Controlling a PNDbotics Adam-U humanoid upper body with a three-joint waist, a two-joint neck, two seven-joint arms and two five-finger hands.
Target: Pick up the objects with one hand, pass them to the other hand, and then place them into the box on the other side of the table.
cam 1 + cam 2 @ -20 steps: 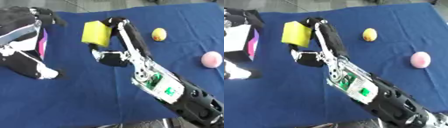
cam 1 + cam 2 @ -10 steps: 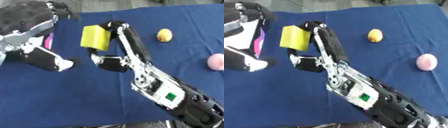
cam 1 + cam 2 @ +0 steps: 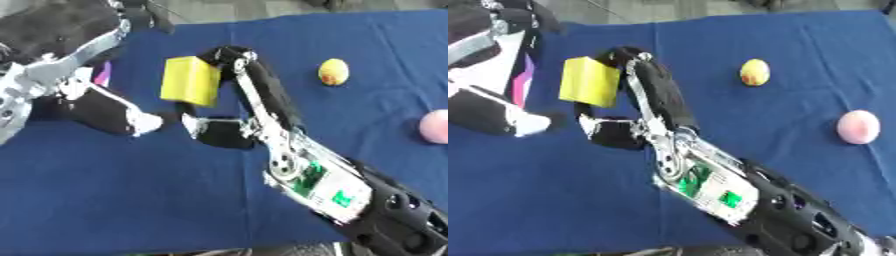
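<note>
The robot's right hand (image 3: 229, 102) holds a yellow block (image 3: 190, 80) above the blue table (image 3: 105, 190), its long black fingers (image 3: 254, 82) arched over the block's right edge and its thumb (image 3: 219, 135) curled in below, so the block is pinched between them and tilted slightly. The arm behind it runs down to the lower right corner, silver and black with green parts showing. Just to the left, the robot's left hand (image 3: 83, 75) comes in from the upper left, spread open, with a white-tipped finger (image 3: 144, 121) reaching toward the block from below left without touching it; a strip of pink or purple (image 3: 102, 76) shows behind the hand, too hidden to make out. Well apart on the right half of the cloth lie 2 small fruit-like balls: a yellow one (image 3: 333, 72) nearer the far edge and a pink one (image 3: 858, 126) near the right edge.
</note>
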